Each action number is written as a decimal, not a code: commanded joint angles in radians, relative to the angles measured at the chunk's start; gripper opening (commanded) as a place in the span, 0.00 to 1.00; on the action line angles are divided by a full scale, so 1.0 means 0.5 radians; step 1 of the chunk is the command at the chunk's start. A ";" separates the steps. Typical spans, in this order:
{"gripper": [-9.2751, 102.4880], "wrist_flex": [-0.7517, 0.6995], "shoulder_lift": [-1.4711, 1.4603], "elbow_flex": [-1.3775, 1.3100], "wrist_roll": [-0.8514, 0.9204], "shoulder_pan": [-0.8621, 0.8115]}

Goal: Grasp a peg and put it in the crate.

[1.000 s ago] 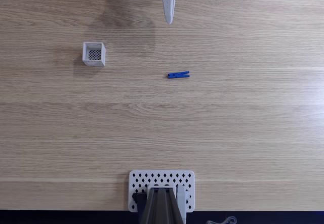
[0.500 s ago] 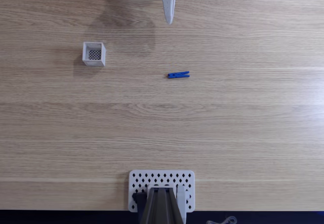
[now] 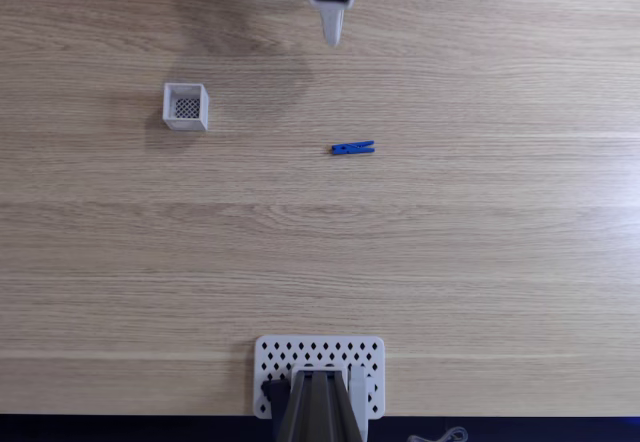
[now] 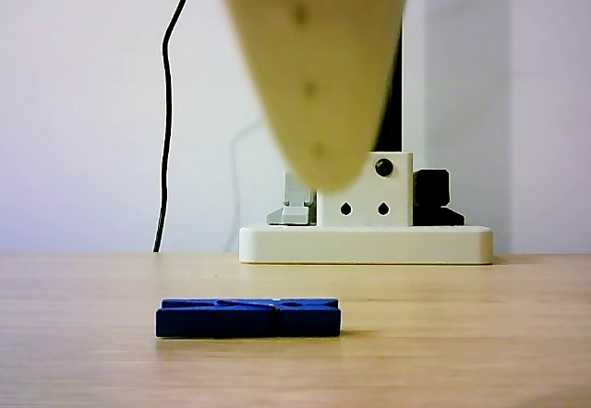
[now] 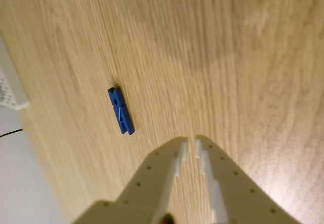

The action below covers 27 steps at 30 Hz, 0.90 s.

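- 1 peg (image 3: 353, 147) is seen lying flat on the table (image 3: 480, 242), and the approach to it is judged to be the step in hand; nothing has been grasped yet.
- Relative to the peg in the fixed view, the crate (image 3: 186, 106) stands well apart to the left and slightly higher in the picture, and it looks empty.
- The gripper (image 3: 332, 36) hangs well above the peg in the fixed view, clear of it and of the table.
- In the wrist view the gripper (image 5: 191, 148) fingers are nearly together, only a narrow slit being left; nothing is held or touched.
- For a good grasp, the jaws should be opened wider than the peg's narrow width before descent.
- The fingers should be set across the peg's short side, near its middle, so that tipping is avoided.
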<state>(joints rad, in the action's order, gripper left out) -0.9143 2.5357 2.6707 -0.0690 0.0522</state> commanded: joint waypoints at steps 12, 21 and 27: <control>0.09 -0.549 -1.485 -1.586 0.782 0.000; 0.09 -0.804 -2.074 -2.344 0.595 -0.006; 0.09 -0.856 -2.218 -2.602 0.390 0.101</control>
<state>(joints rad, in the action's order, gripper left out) -1.3330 1.4205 1.5171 0.1611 0.0552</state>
